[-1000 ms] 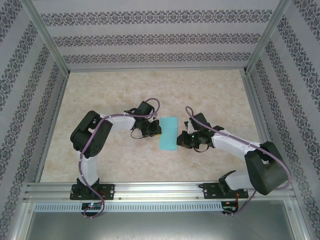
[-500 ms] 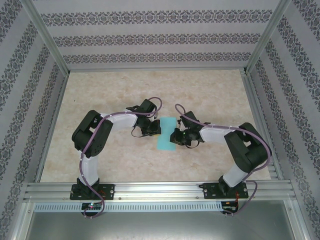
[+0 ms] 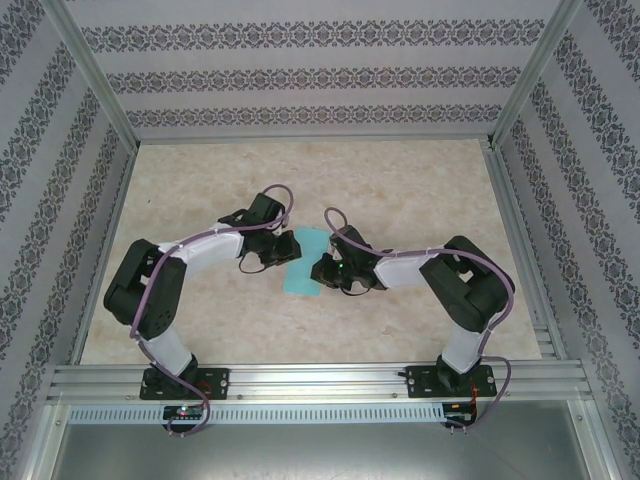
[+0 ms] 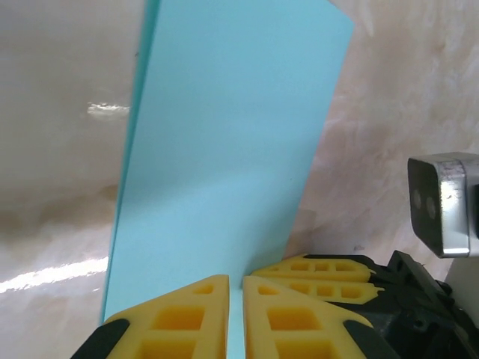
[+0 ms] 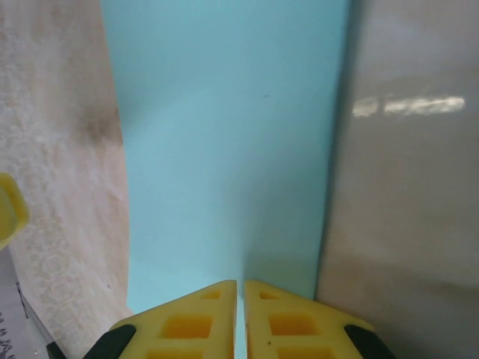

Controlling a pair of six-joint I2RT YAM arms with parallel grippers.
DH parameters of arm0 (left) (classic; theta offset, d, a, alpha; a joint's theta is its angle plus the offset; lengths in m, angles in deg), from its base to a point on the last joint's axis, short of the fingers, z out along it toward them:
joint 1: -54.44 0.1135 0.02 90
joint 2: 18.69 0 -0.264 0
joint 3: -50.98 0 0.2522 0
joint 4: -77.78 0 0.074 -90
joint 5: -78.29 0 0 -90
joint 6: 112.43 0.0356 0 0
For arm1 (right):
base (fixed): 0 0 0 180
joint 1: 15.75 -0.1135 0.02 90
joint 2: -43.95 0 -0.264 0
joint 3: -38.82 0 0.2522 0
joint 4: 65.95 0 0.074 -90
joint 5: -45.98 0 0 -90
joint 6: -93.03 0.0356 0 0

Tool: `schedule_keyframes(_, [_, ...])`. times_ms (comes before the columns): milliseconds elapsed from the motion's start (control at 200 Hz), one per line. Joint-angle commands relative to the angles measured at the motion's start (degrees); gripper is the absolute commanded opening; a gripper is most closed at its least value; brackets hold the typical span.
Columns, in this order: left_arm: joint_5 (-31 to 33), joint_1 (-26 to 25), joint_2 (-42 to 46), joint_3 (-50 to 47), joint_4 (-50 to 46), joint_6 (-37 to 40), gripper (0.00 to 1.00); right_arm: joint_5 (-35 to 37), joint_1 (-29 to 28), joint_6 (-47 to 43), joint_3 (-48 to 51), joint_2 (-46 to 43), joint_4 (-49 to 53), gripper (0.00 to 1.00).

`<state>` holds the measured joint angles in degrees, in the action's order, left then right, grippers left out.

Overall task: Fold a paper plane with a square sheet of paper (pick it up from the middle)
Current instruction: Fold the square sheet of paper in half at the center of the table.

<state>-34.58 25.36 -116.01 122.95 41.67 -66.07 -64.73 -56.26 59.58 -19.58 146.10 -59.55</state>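
Thing of the task: the square sheet of paper (image 3: 303,272) lies flat on the table (image 3: 400,190), between the two hands. It shows as an oblong, narrower than it is long. It is probably folded once already, since the left wrist view shows a doubled edge down its left side.

Left hand (image 3: 287,250): held a little above the sheet's edge nearest it, with the paper running straight ahead of the fingertips. Its fingers are drawn together to a thin slit with blue showing through. Whether a ridge of paper is nipped there cannot be told.

Right hand (image 3: 322,271): set on the opposite long edge, with the sheet again straight ahead of its fingertips. Its fingers are likewise closed to a hairline gap over the paper, and a pinch cannot be confirmed.

Long axis: it runs away from the arm bases and crosswise to the line joining the two hands, its far end tipped a little toward the right hand.

Nearer hand: the right. Only the right is down at the sheet, about halfway along; the left is raised above its far half.

Hands to each other: just beside one another. The right hand's yellow fingers show immediately right of the left hand's in the left wrist view.

Coming move, as a judgement: the next fold turns on the crease staying parallel to that long axis.
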Motion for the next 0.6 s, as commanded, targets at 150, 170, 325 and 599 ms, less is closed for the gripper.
schedule_keyframes(150, [-2.9, -2.3, 3.2, -2.5, 3.5, 0.8, 0.11, -0.1, 4.3, -4.5, -0.4, -5.9, 1.1, 0.1])
schedule_keyframes(170, [-2.9, -2.6, 3.2, -2.4, 3.5, 0.7, 0.1, -0.6, 4.9, -5.0, -0.3, -5.9, 1.4, 0.1])
schedule_keyframes(325, [-3.1, -5.2, 1.6, -2.0, 4.3, -0.9, 0.05, -5.1, 7.2, -8.6, -2.3, -4.0, 2.9, 0.03])
schedule_keyframes(599, [-2.0, -7.1, -1.7, -1.7, 4.4, -3.7, 0.01, -8.9, 7.9, -11.2, -8.2, 2.9, 5.5, 0.0])
